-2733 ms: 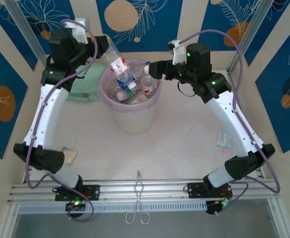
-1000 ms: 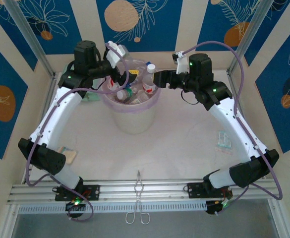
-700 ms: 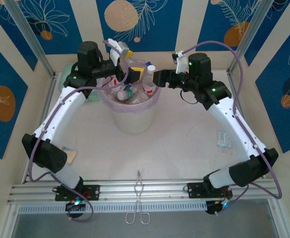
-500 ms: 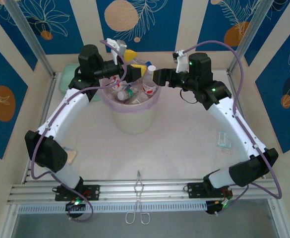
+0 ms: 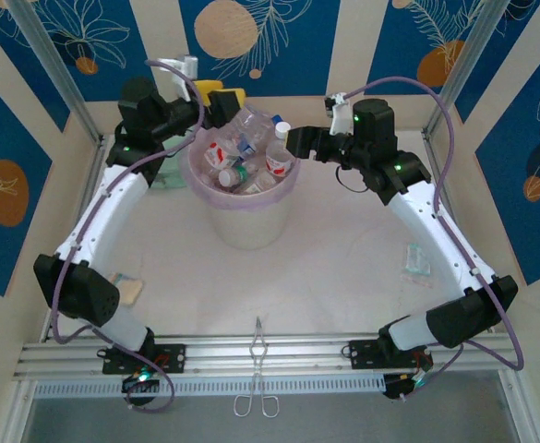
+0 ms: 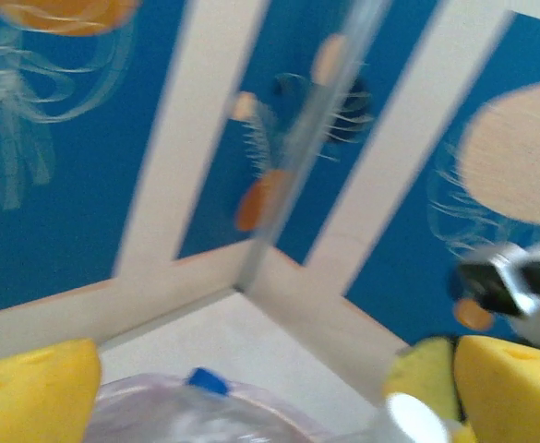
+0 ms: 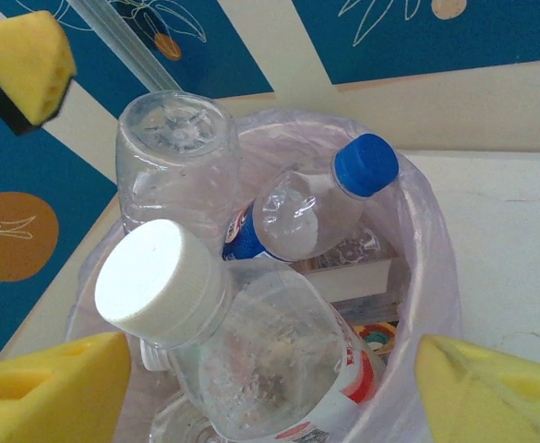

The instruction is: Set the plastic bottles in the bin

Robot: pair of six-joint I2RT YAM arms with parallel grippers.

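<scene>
The bin [image 5: 245, 220], white with a pinkish bag, stands at the table's back centre, piled with several plastic bottles [image 5: 242, 152]. My left gripper [image 5: 222, 95] hovers open above the bin's back left rim, nothing between its yellow pads. In the blurred left wrist view the left gripper [image 6: 274, 360] looks over the bag rim [image 6: 150, 392] and a blue cap [image 6: 205, 378]. My right gripper [image 5: 294, 145] is open at the bin's right rim. In the right wrist view the right gripper [image 7: 274, 346] straddles a white-capped bottle [image 7: 279, 369] lying in the bin, beside a blue-capped bottle [image 7: 316, 208] and an upturned bottle [image 7: 177, 138].
A mint-green case [image 5: 162, 180] peeks out behind the left arm. A yellowish sponge block [image 5: 128, 288] lies near the left arm's elbow. Metal tongs [image 5: 258, 369] rest on the front rail and a small packet [image 5: 417, 260] lies at the right. Frame posts [image 5: 53, 65] stand at the back corners.
The left gripper carried a bottle over the bin, let it go among the others, then pulled back up and to the left, open. The right arm barely moved.
</scene>
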